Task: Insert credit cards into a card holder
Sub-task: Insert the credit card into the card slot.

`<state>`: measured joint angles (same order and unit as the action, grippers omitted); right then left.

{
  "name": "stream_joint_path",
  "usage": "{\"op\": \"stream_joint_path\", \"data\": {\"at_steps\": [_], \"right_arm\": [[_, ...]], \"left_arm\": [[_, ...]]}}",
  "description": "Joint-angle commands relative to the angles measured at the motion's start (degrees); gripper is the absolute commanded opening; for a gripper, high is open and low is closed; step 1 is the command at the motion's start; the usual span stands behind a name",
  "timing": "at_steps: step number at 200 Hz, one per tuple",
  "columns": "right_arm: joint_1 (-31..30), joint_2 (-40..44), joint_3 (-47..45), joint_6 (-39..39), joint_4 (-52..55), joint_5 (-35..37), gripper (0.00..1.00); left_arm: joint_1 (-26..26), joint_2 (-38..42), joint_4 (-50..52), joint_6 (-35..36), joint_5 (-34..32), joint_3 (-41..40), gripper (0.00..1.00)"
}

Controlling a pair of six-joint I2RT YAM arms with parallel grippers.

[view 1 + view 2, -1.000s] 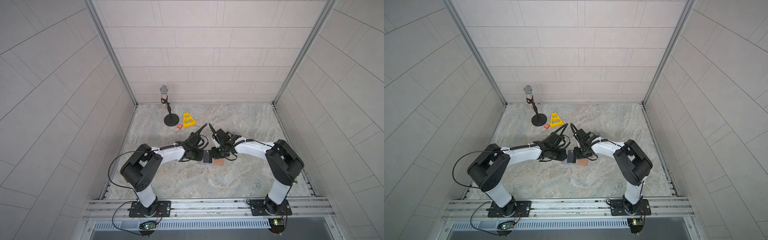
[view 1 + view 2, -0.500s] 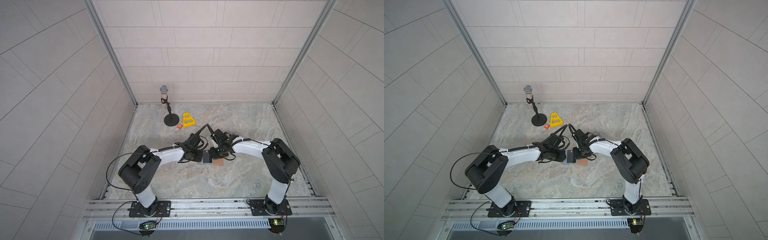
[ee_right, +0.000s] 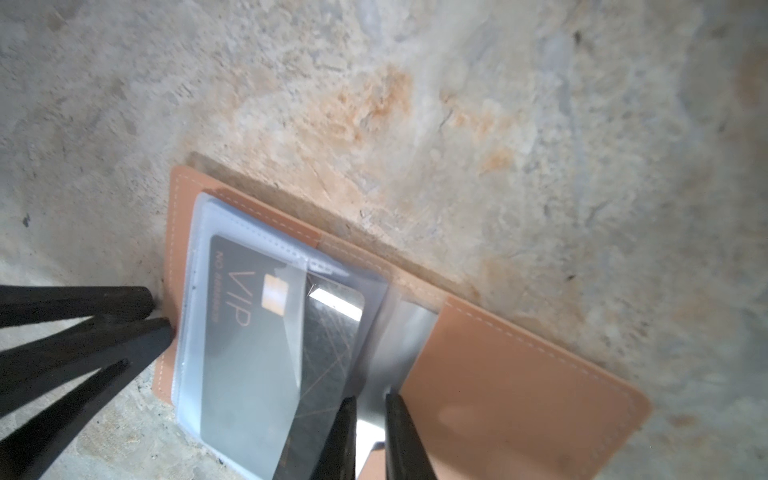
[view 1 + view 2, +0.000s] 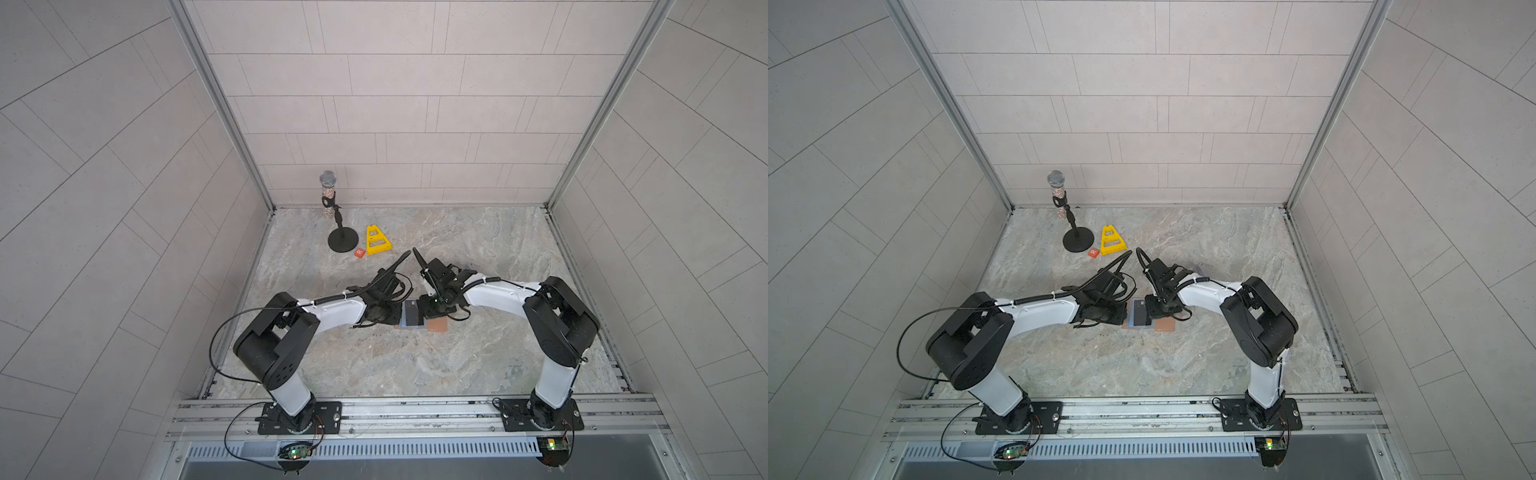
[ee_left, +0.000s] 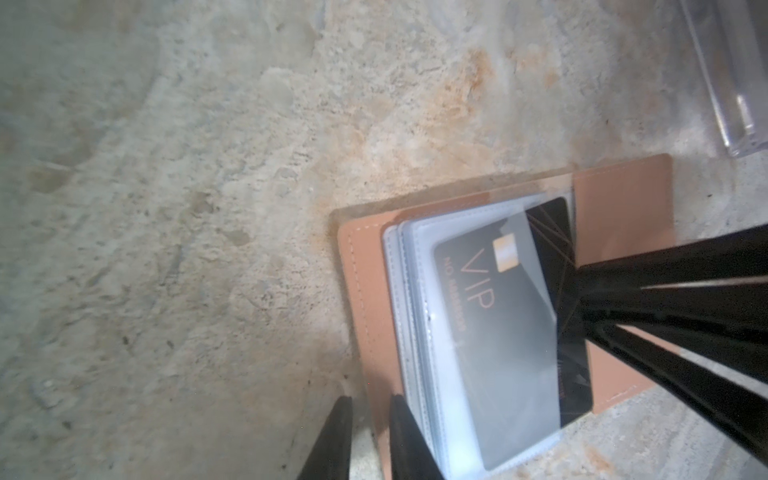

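Left arm (image 4: pixel 332 309) has swung slightly outward at the elbow. Open card holder (image 5: pixel 365 291) lies mid-table, black VIP card (image 5: pixel 490 316) mostly inside its clear sleeve (image 5: pixel 419 257), one end out, so seating remains. Right gripper (image 3: pixel 370 399) meets that end, left gripper (image 5: pixel 370 399) the cover's edge; whether either grips, I cannot tell.

"VIP" is printed on the black card (image 5: pixel 498 316); beside it, a smaller line starting "NO" is followed by digits too blurred to be read. In both top views a white "R" is shown on the orange tile (image 4: pixel 360 253), at about eleven o'clock from the card.
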<state>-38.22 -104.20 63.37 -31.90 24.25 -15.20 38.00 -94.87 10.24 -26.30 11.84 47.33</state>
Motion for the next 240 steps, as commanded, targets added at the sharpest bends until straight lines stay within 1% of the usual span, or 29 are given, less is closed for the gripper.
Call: {"op": "stream_joint_path", "data": {"at_steps": [1, 74, 92, 106, 129, 147, 167, 203, 215, 228, 240], "right_arm": [[-1.0, -1.77, 0.44, 0.8, 1.89, -1.39, 0.16], [-1.77, -1.97, 0.84, 1.49, 0.88, -6.4, 0.23], [-1.77, -1.72, 0.77, 1.49, 0.86, -6.04, 0.25], [-1.77, -1.23, 0.61, 1.41, 0.89, -4.95, 0.28], [-1.77, -0.42, 0.3, 1.4, 0.89, -3.99, 0.29], [-1.77, 0.43, 0.13, 1.23, 1.02, -2.98, 0.29], [-1.77, 2.01, -0.08, 1.23, 1.95, -0.09, 0.29], [-1.77, 4.73, 0.46, 1.77, 4.17, 4.09, 0.23], [-1.77, 5.3, 0.47, 1.84, 3.99, 4.01, 0.18], [-1.64, 5.63, 0.13, 1.76, 2.74, 2.72, 0.18], [-1.43, 5.59, -0.42, 1.39, 0.34, -0.35, 0.18]], "left_arm": [[-0.12, -0.7, 0.39, -0.37, 0.62, -1.44, 0.23], [0.06, -0.71, -0.4, -0.74, 1.39, -2.3, 0.23], [0.06, -0.41, -0.4, -0.76, 1.35, -2.34, 0.23], [0.01, -0.12, -0.22, -0.67, 1.39, -2.33, 0.23], [0.06, 0.12, -0.04, -0.45, 1.17, -2.38, 0.23], [0.06, 0.32, 0.23, -0.49, 0.99, -2.25, 0.23], [0.01, 0.64, 0.44, -0.44, 0.69, -2.32, 0.23], [0.04, 0.86, 0.7, -0.4, 0.25, -2.28, 0.23], [0.06, 1.08, 0.72, -0.38, 0.28, -2.32, 0.23], [0.06, 1.48, 0.74, -0.5, 0.16, -2.33, 0.23], [0.06, 2.27, 0.53, -0.54, -0.3, -2.65, 0.23]]}}
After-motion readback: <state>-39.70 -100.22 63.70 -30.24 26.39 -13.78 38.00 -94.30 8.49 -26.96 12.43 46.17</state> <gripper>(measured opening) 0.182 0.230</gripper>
